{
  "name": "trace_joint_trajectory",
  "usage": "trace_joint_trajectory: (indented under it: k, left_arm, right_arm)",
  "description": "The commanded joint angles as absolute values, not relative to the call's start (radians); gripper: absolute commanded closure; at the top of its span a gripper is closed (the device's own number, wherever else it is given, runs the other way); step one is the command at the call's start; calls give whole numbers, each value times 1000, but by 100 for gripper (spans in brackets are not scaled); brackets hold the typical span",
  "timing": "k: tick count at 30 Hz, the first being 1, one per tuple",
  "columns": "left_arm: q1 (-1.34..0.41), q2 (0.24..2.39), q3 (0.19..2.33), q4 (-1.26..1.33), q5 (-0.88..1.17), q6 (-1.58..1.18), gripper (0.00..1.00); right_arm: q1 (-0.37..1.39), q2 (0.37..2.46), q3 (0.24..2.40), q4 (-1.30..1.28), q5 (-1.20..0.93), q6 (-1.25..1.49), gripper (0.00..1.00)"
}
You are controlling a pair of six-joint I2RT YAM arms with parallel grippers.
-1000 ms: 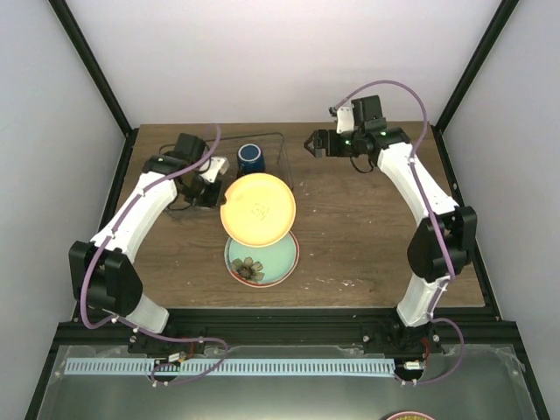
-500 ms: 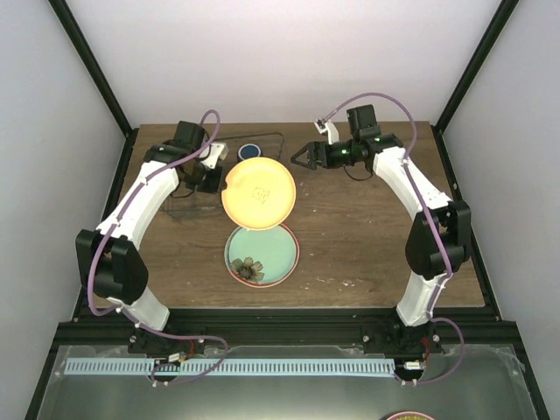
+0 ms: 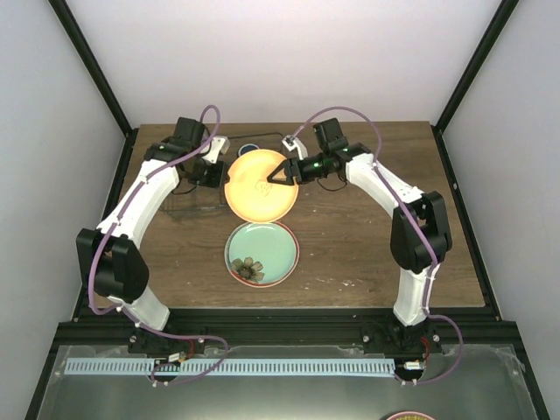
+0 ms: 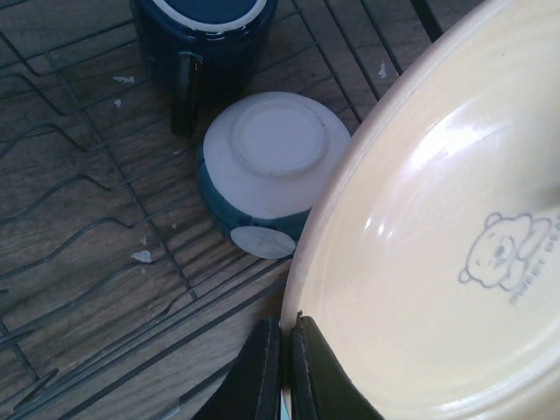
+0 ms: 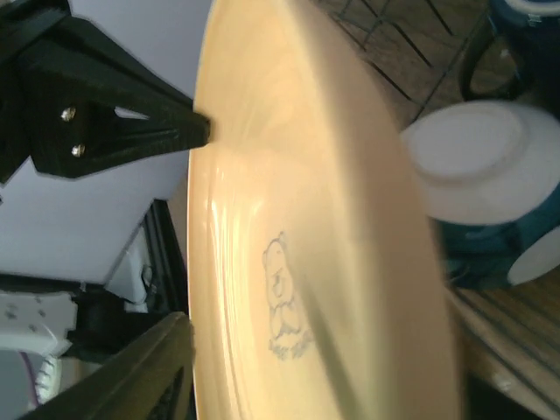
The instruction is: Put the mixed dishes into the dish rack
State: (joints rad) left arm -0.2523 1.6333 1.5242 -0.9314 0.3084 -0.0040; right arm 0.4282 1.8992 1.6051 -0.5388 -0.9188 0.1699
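Above the dish rack (image 4: 131,346), the left tool (image 4: 284,325) pinches the rim of the tilted orange-yellow plate (image 4: 437,219), the right tool (image 3: 278,173) gapes open astride its opposite edge, and careless lowering could slip that thin grip or strike the upturned bowl (image 4: 271,166) inside the rack.

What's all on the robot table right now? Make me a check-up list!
Surface: brown wooden table.
Job's things: orange-yellow plate held tilted, partly over the dish rack; dark blue mug and upturned small bowl in the rack; mint-green plate flat on the table.
Clutter: a few pale specks.
Grippers: left gripper shut on the orange-yellow plate's rim; right gripper open at its other side.
Cables: purple cables along both arms.
Surroundings: white walls, black frame posts.
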Motion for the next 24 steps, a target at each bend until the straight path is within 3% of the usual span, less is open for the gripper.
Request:
trace_joint_trajectory:
  k: [1,2,5,14,16,20,24]
  left_arm:
    - [-252,1639,1552,-901,332,-13,100]
    - [-252,1639,1550,-900,329,-13,100]
    - [-253,1638,1546,-899,316,-8,100]
    - [-249,1616,1535,-878,236,-33,89]
    - [-241,1613,1547,-885,229,-52,81]
    - [-207,1590,1577,-895,255,-84,54]
    - [-139,1542,1605,-893,287,-128,41]
  right_arm:
    - [431,1904,1641,-526,-944,178,56]
    - [431,1904,1647,-532,-939,174,66]
    - [431,1906,1671,-550,-921,159,81]
    - [431,1930,1766,-580,-868,119,99]
    - [431,1945,1811,-587,-861,109,99]
    - [431,1985,1909,-606,-845,77,99]
    - [431,2044,2057,-635,-796,-10,99]
